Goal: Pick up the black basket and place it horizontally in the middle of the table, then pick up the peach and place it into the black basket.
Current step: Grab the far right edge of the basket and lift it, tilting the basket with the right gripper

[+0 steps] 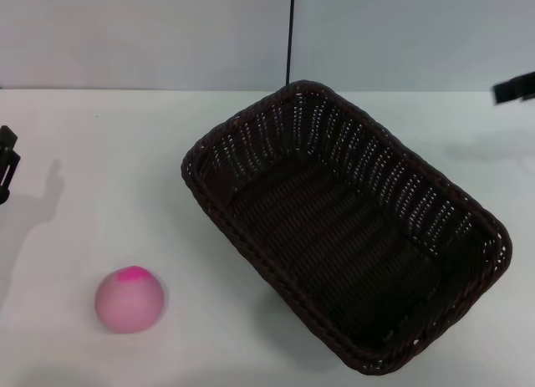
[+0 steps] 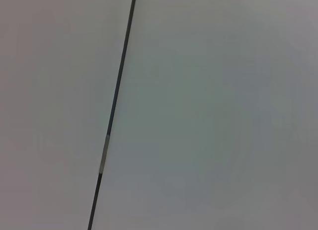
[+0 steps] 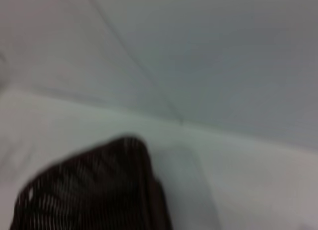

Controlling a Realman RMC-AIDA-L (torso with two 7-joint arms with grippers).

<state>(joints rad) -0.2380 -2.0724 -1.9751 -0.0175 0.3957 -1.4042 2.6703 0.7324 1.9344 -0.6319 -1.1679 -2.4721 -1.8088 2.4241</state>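
The black basket (image 1: 456, 199) lies empty on the white table (image 1: 117, 170), right of centre, its long side running diagonally from far centre to near right. A corner of it shows in the right wrist view (image 3: 94, 190). The peach (image 1: 129, 299), pale pink with a magenta tip, sits on the table at the near left, well apart from the basket. My left gripper (image 1: 7, 165) is at the far left edge, only partly in view. My right gripper (image 1: 514, 89) is at the far right edge, above the table, behind the basket.
A grey wall (image 1: 150, 36) with a dark vertical seam (image 1: 290, 36) stands behind the table. The left wrist view shows only this wall and the seam (image 2: 117, 101). Bare tabletop lies between the peach and the basket.
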